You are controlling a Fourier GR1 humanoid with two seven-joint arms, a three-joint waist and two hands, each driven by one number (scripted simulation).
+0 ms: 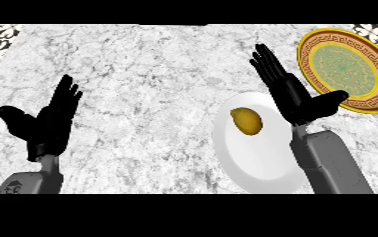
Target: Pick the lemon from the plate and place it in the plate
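White round plate (258, 168) seen nearest, at right; yellow oval lemon (246, 121) lain on its far-left part, long axis near-to-far, far end tipped slightly left. Left hand (48, 121) rested open at left. Right hand (291, 93) raised beside lemon, released, fingers straight. Gold-rimmed green patterned plate (343, 68) set farthest, beside right thumb.

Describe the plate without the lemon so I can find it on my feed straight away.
On the marbled counter, look to the far right edge, just past the open right hand. The gold-rimmed plate there has a green patterned centre and holds nothing; the plain white plate nearer the robot carries the lemon.
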